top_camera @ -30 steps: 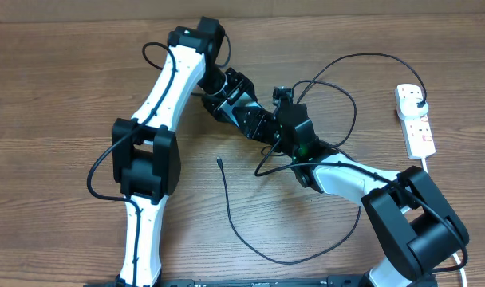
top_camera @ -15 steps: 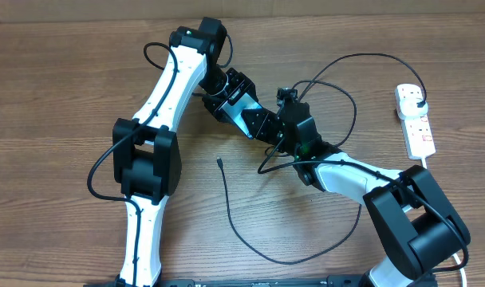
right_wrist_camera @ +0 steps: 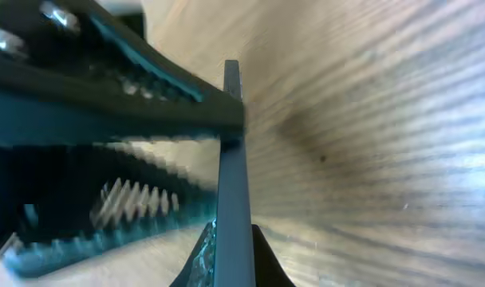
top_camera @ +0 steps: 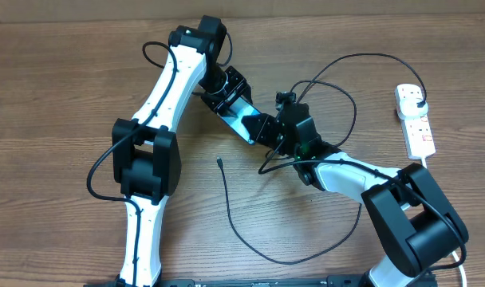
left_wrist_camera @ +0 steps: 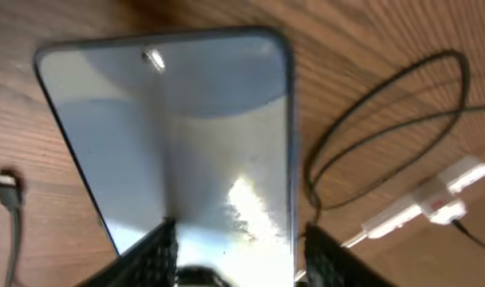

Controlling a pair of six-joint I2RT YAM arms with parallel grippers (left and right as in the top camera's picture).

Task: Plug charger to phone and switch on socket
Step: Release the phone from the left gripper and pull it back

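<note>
The phone (top_camera: 244, 117) hangs above the table between both grippers, its bluish screen turned up. My left gripper (top_camera: 230, 100) is part open around its far end; in the left wrist view the fingers (left_wrist_camera: 238, 257) flank the screen (left_wrist_camera: 171, 119). My right gripper (top_camera: 268, 131) is shut on the near end; the right wrist view shows the phone edge-on (right_wrist_camera: 233, 159) between the fingers (right_wrist_camera: 234, 247). The charger's connector tip (top_camera: 218, 162) lies free on the table and also shows in the left wrist view (left_wrist_camera: 7, 187). Its white plug (top_camera: 419, 100) sits in the socket (top_camera: 416, 127).
The black cable (top_camera: 250, 239) runs from the tip toward the front, then loops right and back behind the right arm to the socket. The socket's thick white cord (top_camera: 425, 163) leads toward the front. The socket shows blurred in the left wrist view (left_wrist_camera: 434, 195).
The phone has tilted so its lit screen faces up more. Both grippers have shifted slightly with it. The cable and socket have not moved.
</note>
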